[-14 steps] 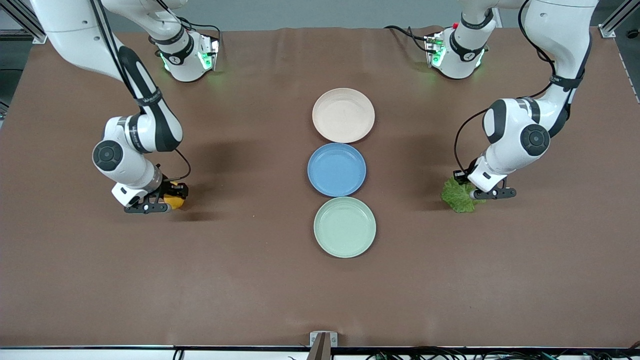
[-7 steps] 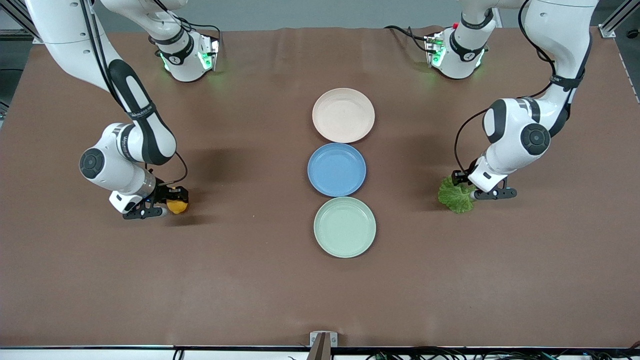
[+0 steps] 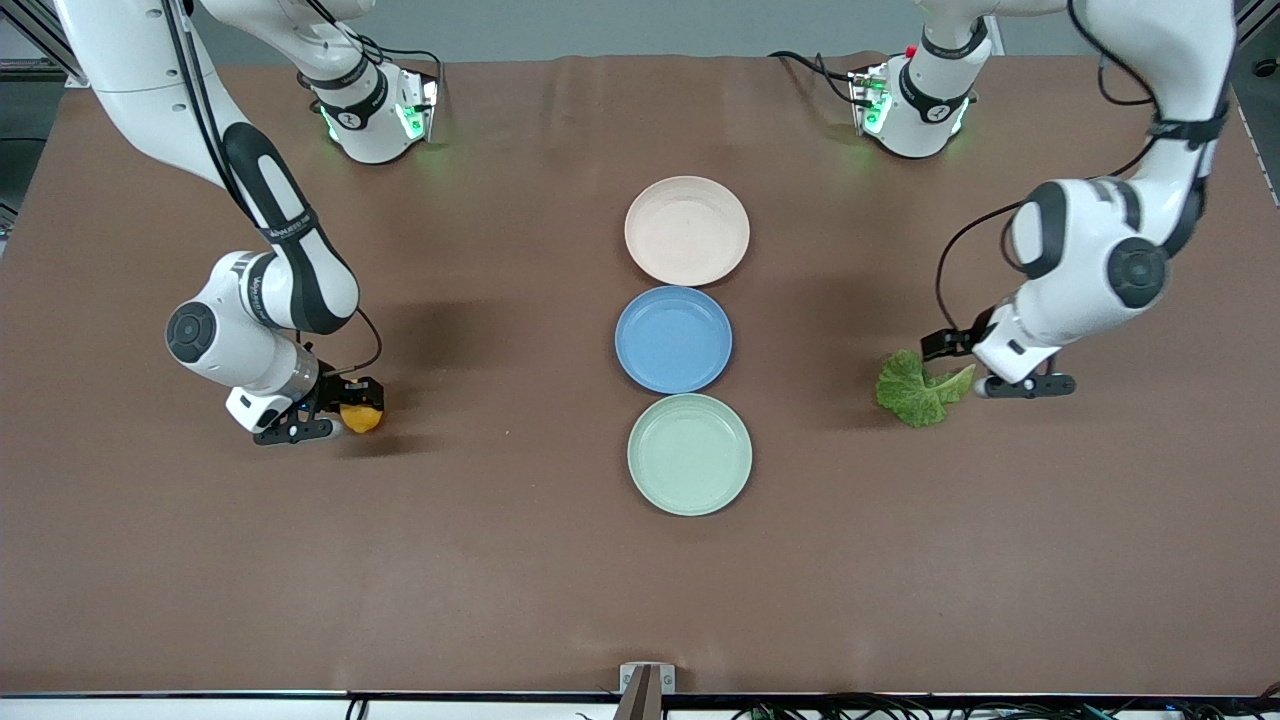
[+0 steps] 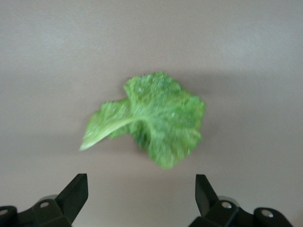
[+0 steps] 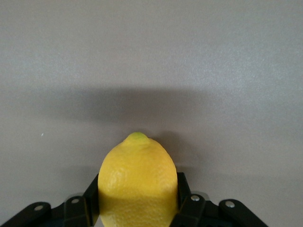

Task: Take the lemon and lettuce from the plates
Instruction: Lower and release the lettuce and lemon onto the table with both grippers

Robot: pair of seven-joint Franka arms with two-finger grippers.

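The lettuce (image 3: 915, 392) (image 4: 156, 118) lies flat on the brown table toward the left arm's end, off the plates. My left gripper (image 3: 962, 367) (image 4: 139, 182) hovers just beside the leaf's pale stem, open, nothing between its fingers. The lemon (image 3: 362, 418) (image 5: 137, 184) sits low at the table toward the right arm's end. My right gripper (image 3: 340, 410) (image 5: 137, 182) is shut on it, one finger against each side. The beige-pink plate (image 3: 687, 230) and the mint green plate (image 3: 689, 454) are both bare.
A blue plate (image 3: 673, 339) sits between the two other plates, the three in a row down the table's middle. The arm bases stand along the table edge farthest from the front camera.
My left gripper opened, let go of the lettuce and drew back toward the left arm's end; the leaf now lies spread flat. My right gripper shifted slightly, the lemon still between its fingers.
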